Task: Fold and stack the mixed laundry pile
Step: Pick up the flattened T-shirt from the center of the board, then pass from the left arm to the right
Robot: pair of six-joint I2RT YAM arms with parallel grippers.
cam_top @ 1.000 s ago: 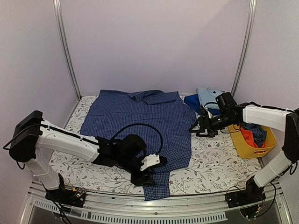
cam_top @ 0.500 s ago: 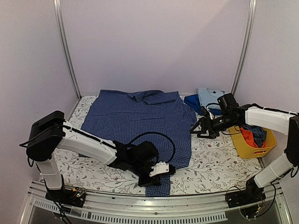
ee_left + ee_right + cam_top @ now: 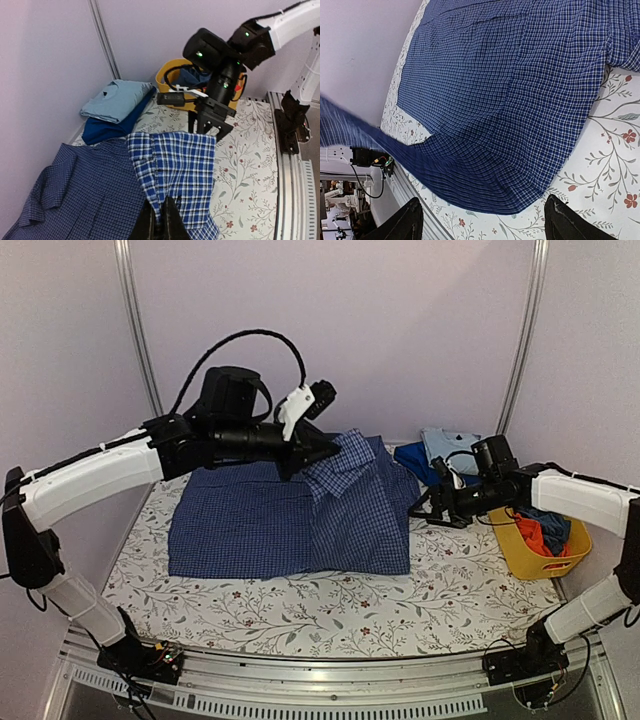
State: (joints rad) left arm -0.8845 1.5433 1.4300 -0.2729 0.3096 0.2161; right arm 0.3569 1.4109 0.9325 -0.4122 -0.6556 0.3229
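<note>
We find the left end effector [image 3: 325, 450] clamped on the blue check shirt [image 3: 255, 525], one flap raised near the far edge of the surface [image 3: 300, 618]. The right end effector [image 3: 433, 508], jaws apart, sits just beside the shirt's right side.

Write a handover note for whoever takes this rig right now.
Left claw: shut on a flap of the shirt, raised over its far end; the rest lies flat on the table.
Right claw: open, empty, low beside the shirt's right edge.
Done: light-blue piece folded on a dark-blue one, back right corner.
Left: finish the shirt fold and stack it; orange cloth and navy clothes sit in the yellow basket.
</note>
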